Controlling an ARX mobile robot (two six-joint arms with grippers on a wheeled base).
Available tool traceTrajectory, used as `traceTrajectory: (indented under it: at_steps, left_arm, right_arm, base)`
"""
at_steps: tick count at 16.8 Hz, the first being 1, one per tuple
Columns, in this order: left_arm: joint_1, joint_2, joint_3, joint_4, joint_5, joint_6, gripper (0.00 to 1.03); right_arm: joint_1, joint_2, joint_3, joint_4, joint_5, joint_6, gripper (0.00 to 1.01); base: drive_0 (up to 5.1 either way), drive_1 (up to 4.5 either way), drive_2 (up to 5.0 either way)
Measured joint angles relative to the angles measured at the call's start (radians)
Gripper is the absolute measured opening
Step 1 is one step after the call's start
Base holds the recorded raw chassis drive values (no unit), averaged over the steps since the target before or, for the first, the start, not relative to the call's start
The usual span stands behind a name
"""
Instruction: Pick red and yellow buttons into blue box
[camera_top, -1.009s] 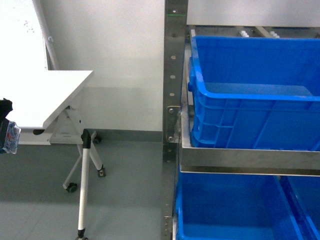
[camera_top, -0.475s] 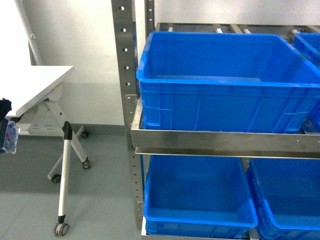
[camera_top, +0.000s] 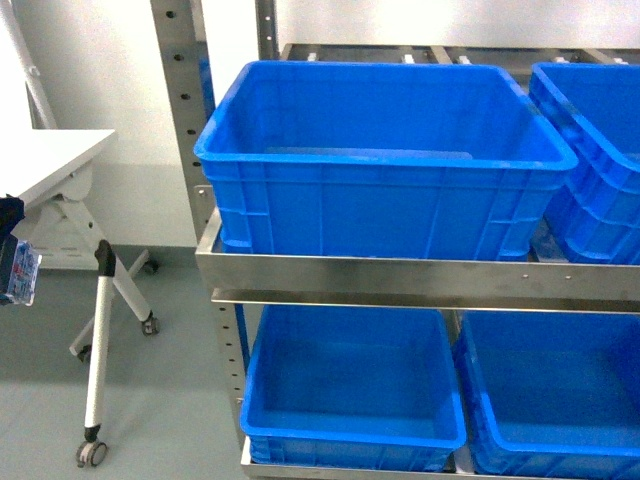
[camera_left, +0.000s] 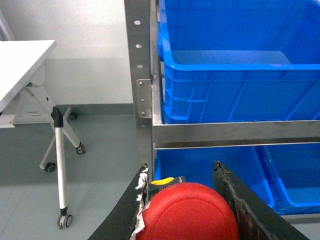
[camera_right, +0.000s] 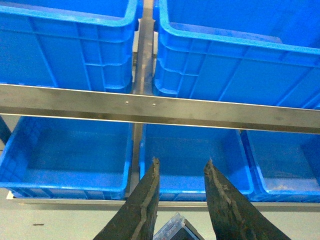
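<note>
Between the left fingers (camera_left: 182, 200), low in the left wrist view, sits the red button (camera_left: 189, 215), its round cap filling the gap with a sliver of yellow (camera_left: 162, 181) showing just behind it; the fingers look clamped on it. Whether that yellow is the second button's cap I cannot tell. Ahead stands a steel rack (camera_top: 370, 275) carrying blue boxes, the nearest upper box (camera_top: 385, 160) open and seemingly bare inside. The right fingers (camera_right: 181, 197) stand apart, and something clear and dark (camera_right: 175, 227) lies just below them, too cropped to name; whether they hold it I cannot tell. At the left edge of the head view a clear-and-black block (camera_top: 18, 270) hangs in the air beside a folding bench (camera_top: 50, 165). The button is likely light, hard plastic; its domed cap is smooth and may slip, so the blocky base offers flatter sides for a firm hold. It should survive a short drop into the box.
</note>
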Motion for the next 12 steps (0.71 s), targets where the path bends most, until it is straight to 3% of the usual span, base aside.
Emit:
traceTrajectory:
  at_steps: [5,12]
  left_arm:
    - [0.000,0.000,0.000,0.000,0.000,0.000,0.31]
    - [0.000,0.000,0.000,-0.001,0.000,0.000,0.31]
  right_arm:
    - [0.000,0.000,0.000,0.001,0.000,0.000,0.26]
    - [0.000,0.000,0.000,0.000,0.000,0.000,0.26]
  base:
    - [4.9,-2.02,-2.7]
    - [4.2,0.19,-4.5]
